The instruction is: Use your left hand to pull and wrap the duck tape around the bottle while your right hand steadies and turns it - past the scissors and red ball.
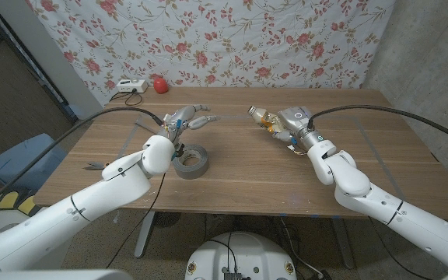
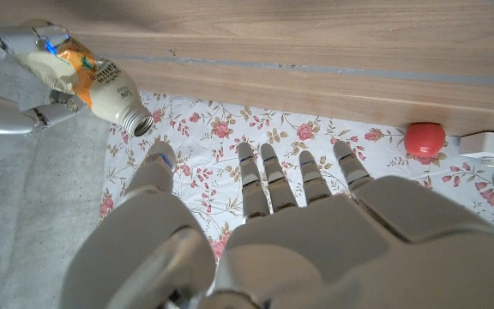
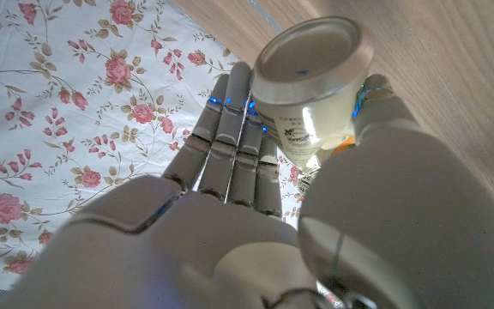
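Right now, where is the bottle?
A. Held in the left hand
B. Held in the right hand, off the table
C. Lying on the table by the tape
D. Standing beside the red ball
B: the right hand grips the bottle above the table.

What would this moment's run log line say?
right hand: holds bottle | left hand: open above tape roll | tape: not yet pulled

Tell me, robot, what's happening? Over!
Left hand open above grey duct tape roll. Right hand holds pale plastic bottle. Nothing between them.
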`<state>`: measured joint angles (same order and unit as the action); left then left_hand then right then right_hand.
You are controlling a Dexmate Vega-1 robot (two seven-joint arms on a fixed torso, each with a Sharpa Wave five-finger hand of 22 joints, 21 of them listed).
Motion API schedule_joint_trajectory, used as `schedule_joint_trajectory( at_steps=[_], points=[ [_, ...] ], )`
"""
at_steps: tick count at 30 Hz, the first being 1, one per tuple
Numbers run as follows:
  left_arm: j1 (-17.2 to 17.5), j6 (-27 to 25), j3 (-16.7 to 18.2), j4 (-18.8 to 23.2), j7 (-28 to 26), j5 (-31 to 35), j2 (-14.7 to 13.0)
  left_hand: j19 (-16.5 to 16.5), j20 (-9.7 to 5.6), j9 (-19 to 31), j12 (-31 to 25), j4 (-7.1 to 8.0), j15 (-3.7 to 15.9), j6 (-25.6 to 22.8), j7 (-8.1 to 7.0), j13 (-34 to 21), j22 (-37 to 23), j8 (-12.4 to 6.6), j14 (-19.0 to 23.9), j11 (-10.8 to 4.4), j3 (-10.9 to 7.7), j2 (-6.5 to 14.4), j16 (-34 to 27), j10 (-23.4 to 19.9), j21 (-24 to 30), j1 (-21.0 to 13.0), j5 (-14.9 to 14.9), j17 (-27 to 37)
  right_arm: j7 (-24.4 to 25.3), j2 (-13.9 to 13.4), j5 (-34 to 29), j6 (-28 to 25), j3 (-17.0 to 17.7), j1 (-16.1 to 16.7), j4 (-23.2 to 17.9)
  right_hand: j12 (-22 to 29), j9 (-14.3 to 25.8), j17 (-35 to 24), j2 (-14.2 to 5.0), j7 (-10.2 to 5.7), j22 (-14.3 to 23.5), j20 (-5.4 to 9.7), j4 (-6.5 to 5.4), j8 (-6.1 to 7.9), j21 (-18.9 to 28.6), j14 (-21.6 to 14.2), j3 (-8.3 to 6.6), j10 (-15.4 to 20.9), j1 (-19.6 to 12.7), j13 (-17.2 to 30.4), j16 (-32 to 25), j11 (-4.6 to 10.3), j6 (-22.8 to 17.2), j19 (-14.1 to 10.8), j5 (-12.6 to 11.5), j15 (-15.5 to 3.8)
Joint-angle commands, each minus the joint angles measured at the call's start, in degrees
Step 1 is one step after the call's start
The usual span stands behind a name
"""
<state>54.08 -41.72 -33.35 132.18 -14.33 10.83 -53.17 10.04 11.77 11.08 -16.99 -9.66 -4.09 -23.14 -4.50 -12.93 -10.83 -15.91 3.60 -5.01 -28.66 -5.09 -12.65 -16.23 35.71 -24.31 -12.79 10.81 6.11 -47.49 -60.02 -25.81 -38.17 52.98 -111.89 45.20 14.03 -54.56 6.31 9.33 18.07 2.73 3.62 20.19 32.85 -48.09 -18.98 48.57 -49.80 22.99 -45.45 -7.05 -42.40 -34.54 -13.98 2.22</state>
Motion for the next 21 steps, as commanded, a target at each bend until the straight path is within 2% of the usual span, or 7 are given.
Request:
schedule_joint_trajectory(
  at_steps=[1, 7, 9, 13, 17, 21],
  points=[
    [-9.5, -23.4, -12.3, 10.7, 12.6, 11.7, -5.5, 3.0, 0.29, 0.1, -0.2, -0.38, 0.05, -0.2, 0.0, -0.3, -0.2, -0.02, 0.6, 0.0, -0.14, -0.1, -0.3, -0.4, -0.1, -1.7, -0.5, 0.1, 3.8, -0.3, 1.1, 0.9, 0.5, 0.3, 0.7, 0.4, 0.3, -0.4, -14.23, -13.47, 0.0, 5.11, -0.23, 1.84, 0.5, -8.3, 0.16, 13.1, -3.0, 0.4, 0.3, 12.08, -15.8, 0.6, -6.1, -14.6],
    [-14.4, -29.1, -17.2, 13.0, 16.9, 13.7, -6.9, 2.1, 0.35, 0.2, -0.4, -0.39, 0.27, -1.7, -0.13, -0.5, -0.1, -0.36, 1.0, -0.47, -0.11, -0.4, -0.5, -1.3, -0.2, -3.7, -0.8, 0.1, 5.4, -0.2, 1.8, 1.4, 0.5, 0.3, 1.3, 0.4, 0.4, -0.6, -14.26, -13.45, -0.1, 5.19, -0.27, 1.64, 0.7, -8.5, 0.32, 13.2, -3.0, 0.4, 0.6, 12.02, -15.8, 0.7, -6.3, -14.59],
    [-17.0, -31.8, -20.4, 13.7, 18.3, 15.4, -7.3, 2.1, 0.39, 0.2, -0.5, -0.34, 0.21, -2.0, 0.09, -0.5, -0.1, -0.44, 1.0, -0.44, -0.04, -0.5, -0.5, -1.4, -0.3, -4.1, -0.9, 0.1, 5.9, -0.1, 1.8, 1.3, 0.5, 0.3, 1.5, 0.3, 0.5, -0.7, -14.26, -13.45, -0.2, 5.19, -0.28, 1.58, 0.8, -8.5, 0.38, 13.2, -3.1, 0.4, 0.6, 12.11, -15.9, 0.7, -6.3, -14.58],
    [-25.2, -38.3, -30.2, 15.0, 23.1, 19.9, -7.9, 3.0, 0.48, 0.2, -1.1, 0.03, 1.23, -3.7, -0.42, -0.7, -0.1, -0.65, 2.4, -0.95, 0.51, -1.1, -1.0, -3.6, -1.2, -5.6, -1.2, 0.1, 6.2, 0.0, 2.0, 1.2, 0.4, 0.2, 1.5, 0.3, 0.5, -0.9, -14.26, -13.39, -0.3, 5.23, -0.29, 1.44, 0.9, -8.6, 0.5, 13.3, -3.1, 0.4, 0.8, 11.93, -16.0, 0.8, -6.4, -14.59],
    [-25.5, -38.3, -32.2, 14.3, 33.8, 31.3, -7.2, 2.8, 0.46, 0.3, -1.1, 0.11, 1.49, -4.5, -0.54, -0.8, -0.1, -0.72, 2.9, -1.43, 0.76, -1.3, -1.1, -3.9, -1.4, -6.5, -1.3, 0.0, 7.0, 0.1, 2.5, 1.5, 0.5, 0.2, 1.7, 0.3, 0.6, -1.0, -14.24, -13.39, -0.3, 5.28, -0.31, 1.34, 1.0, -8.7, 0.61, 13.3, -3.2, 0.4, 1.0, 12.02, -16.1, 0.9, -6.5, -14.58],
    [-24.6, -38.3, -33.3, 11.5, 49.3, 48.0, -4.8, 2.2, 0.4, 0.3, -1.2, 0.09, 1.93, -5.4, -0.99, -0.9, -0.2, -0.85, 3.7, -1.41, 0.95, -1.4, -1.4, -4.4, -1.4, -7.5, -1.5, 0.0, 8.0, 0.0, 2.8, 1.9, 0.6, 0.2, 1.8, 0.3, 0.7, -1.2, -14.27, -13.29, -0.4, 5.3, -0.34, 1.21, 1.2, -8.8, 0.75, 13.6, -3.2, 0.3, 1.2, 11.99, -16.3, 1.0, -6.6, -14.59]
  ],
)
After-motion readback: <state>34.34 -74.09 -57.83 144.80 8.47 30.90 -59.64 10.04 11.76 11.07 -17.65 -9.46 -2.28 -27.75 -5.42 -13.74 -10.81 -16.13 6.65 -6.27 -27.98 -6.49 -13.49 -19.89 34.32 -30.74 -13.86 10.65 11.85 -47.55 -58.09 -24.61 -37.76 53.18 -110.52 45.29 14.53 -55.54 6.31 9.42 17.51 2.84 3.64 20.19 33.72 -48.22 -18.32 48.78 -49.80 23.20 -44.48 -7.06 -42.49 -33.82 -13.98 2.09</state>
